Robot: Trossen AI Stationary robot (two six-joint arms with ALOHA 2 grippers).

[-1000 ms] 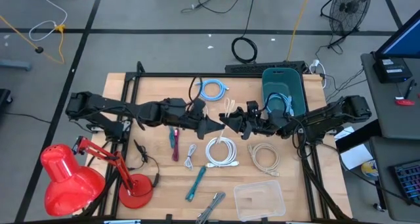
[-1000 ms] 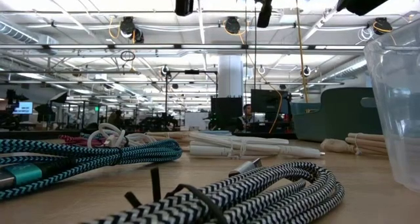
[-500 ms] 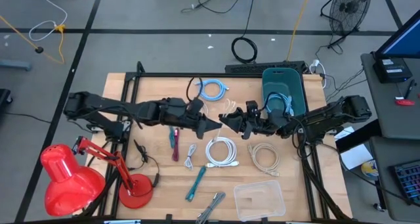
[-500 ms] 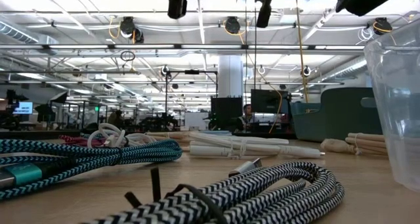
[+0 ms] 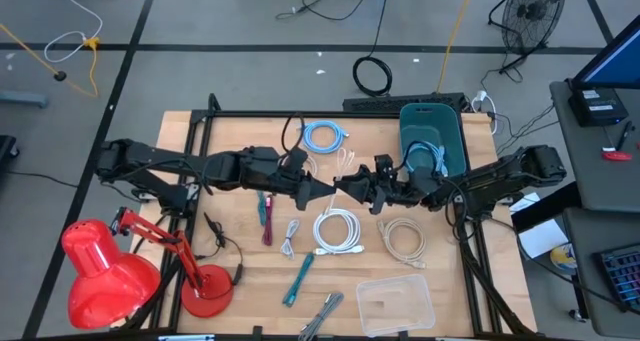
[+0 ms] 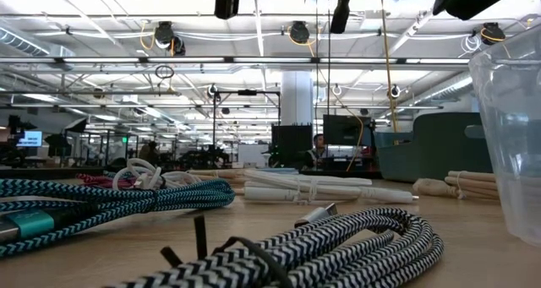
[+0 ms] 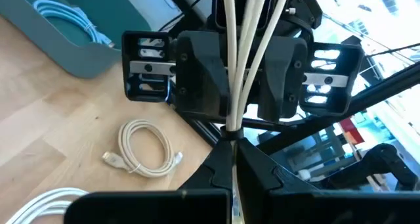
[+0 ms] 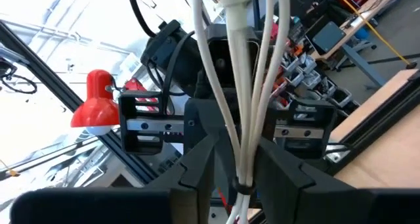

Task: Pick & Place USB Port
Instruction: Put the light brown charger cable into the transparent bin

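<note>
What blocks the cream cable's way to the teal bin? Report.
Nothing visible. The cream cable bundle hangs between left hand and right hand above the table; only the right arm's wrist lies toward the teal plastic bin.
</note>
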